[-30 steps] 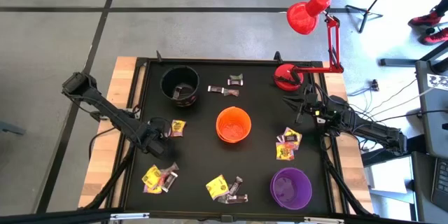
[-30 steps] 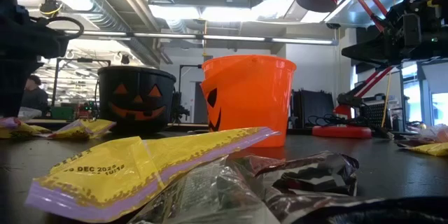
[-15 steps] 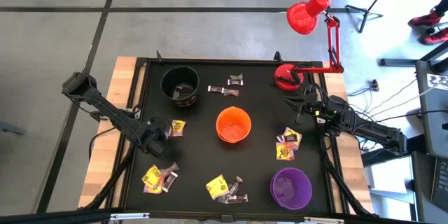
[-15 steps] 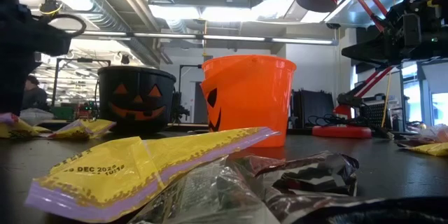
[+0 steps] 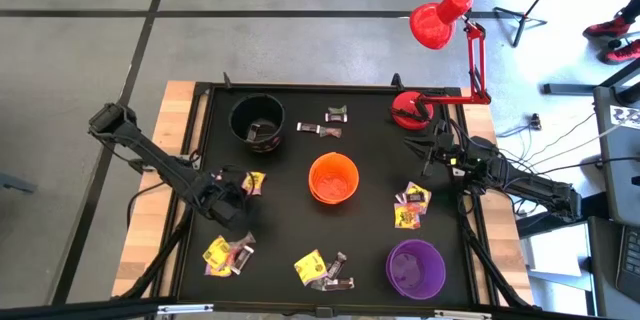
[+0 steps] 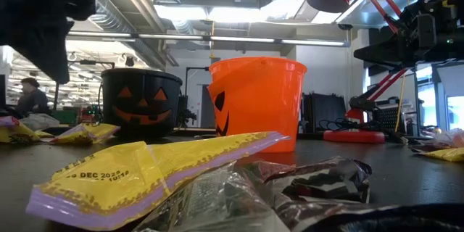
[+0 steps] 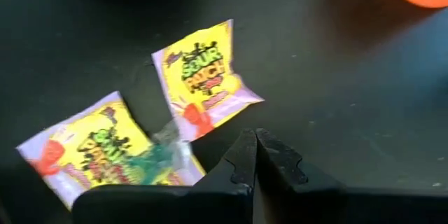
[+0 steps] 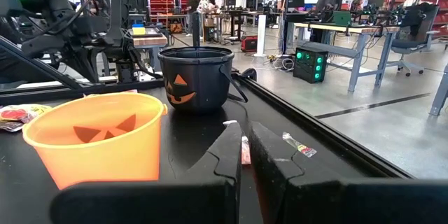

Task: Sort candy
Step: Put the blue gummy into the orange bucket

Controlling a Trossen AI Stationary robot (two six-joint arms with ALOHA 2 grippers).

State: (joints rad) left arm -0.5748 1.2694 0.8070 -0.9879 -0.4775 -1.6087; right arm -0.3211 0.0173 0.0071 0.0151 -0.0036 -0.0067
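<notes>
Two yellow candy packets [image 7: 206,77] [image 7: 98,147] lie flat on the black table, left of the orange cup [image 5: 333,178]. My left gripper [image 7: 253,134] hovers right beside them [image 5: 238,190], shut, with nothing showing between its fingers. Other candy lies in small heaps at the near left [image 5: 228,253], near middle [image 5: 322,270], right [image 5: 410,207] and far middle [image 5: 330,122]. A black cup [image 5: 257,120] stands at the far left and a purple cup [image 5: 415,267] at the near right. My right gripper [image 5: 432,155] waits at the table's right edge, its fingers [image 8: 231,147] nearly together and empty.
A red desk lamp [image 5: 440,20] stands on its round base [image 5: 410,110] at the table's far right corner. A raised black rim [image 5: 300,87] runs round the table. Bare black tabletop [image 7: 350,112] lies between the left gripper and the orange cup.
In the low view my left gripper has risen from the table's surface. The yellow packets beside it lie where they were. My right arm has kept still.
</notes>
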